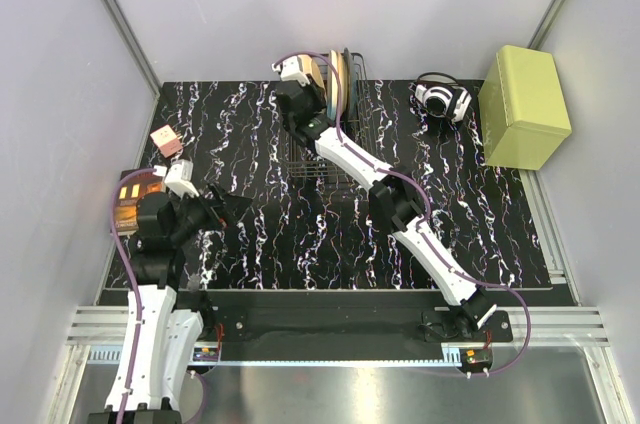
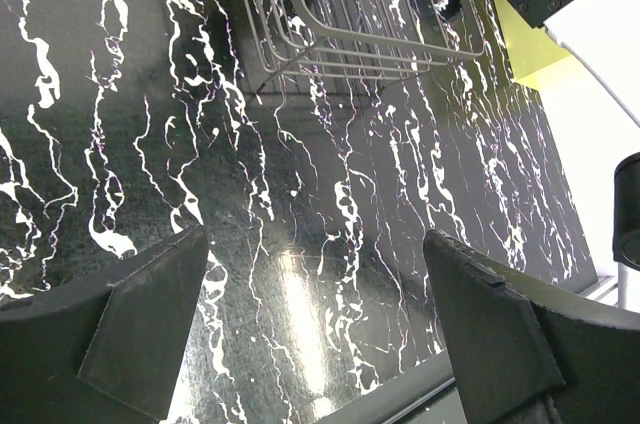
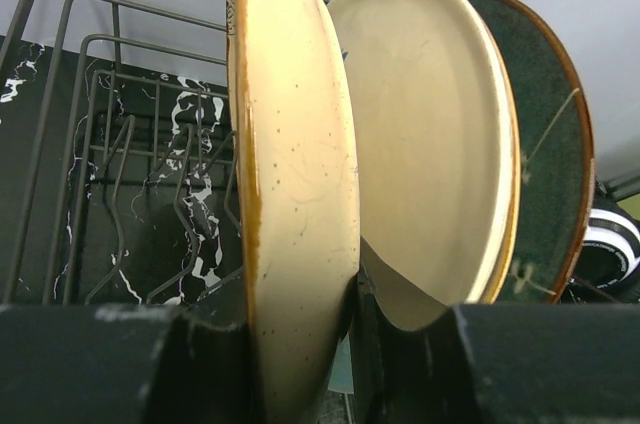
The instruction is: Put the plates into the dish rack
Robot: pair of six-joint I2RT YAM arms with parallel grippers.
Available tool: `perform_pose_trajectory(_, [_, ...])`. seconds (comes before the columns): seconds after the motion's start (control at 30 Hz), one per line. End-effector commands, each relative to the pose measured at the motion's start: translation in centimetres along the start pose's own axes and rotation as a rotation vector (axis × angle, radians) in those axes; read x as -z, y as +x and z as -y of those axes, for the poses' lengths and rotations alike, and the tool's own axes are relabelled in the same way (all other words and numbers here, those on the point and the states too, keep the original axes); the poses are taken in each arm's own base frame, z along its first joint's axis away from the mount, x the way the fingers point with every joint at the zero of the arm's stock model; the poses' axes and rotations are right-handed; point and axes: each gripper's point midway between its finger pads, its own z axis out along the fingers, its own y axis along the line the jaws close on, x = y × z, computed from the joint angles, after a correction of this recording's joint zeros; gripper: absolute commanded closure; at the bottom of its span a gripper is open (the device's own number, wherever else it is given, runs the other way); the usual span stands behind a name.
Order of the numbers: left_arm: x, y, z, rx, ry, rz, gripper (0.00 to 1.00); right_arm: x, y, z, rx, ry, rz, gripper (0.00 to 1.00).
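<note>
1. Step in hand, as we judge it: slotting a plate into the rack (image 3: pixel 90 124). The right gripper (image 3: pixel 305 344) is clamped on the lower rim of the held plate (image 3: pixel 290 164), which is upright and edge-on over the rack.
2. The cream plate (image 3: pixel 430 134) stands in the rack just beside it, with the teal plate (image 3: pixel 550 144) behind.
3. We can't tell if the held plate's bottom sits in a slot; the fingers hide it.
4. The left gripper (image 2: pixel 315 334) is spread wide with nothing in it, over the table (image 2: pixel 330 204), well apart from the rack.
5. An orange-brown box-like thing lies at the table's left edge, partly under the left arm. We judge it is not one to load.
6. Next move needs: lower until the rim seats between wires, keep the plate upright, stay off the cream plate, then let go.
</note>
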Motion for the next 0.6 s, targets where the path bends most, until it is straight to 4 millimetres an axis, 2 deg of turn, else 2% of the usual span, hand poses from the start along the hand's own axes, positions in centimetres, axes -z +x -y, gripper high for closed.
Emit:
perform_pose_trajectory(0.0, [-0.4,-0.6,0.2,-0.026,0.014,0.02,0.06,-1.4,-3.6,4.4,-0.147,0.107,0.075,0.79])
perform_pose_trajectory(0.1, [-0.4,-0.6,0.3,-0.024,0.017,0.02,0.06,-1.5,-3.6,4.8,-0.137,0.112,0.07,0.66])
perform_pose_trajectory(0.33, [-0.4,-0.6,0.2,-0.027,0.016,0.024,0.06,-1.1,-4.3,5.5,-0.133,0.117,0.07,0.49])
perform_pose_trajectory(0.47, [-0.3,-0.7,0.3,-0.03,0.017,0.026,0.06,-0.5,-4.6,6.1,-0.114,0.13,0.063,0.43])
perform_pose_trajectory(0.57, [-0.3,-1.0,0.2,-0.043,0.007,0.034,0.06,1.0,-6.0,6.6,-0.106,0.13,0.071,0.41])
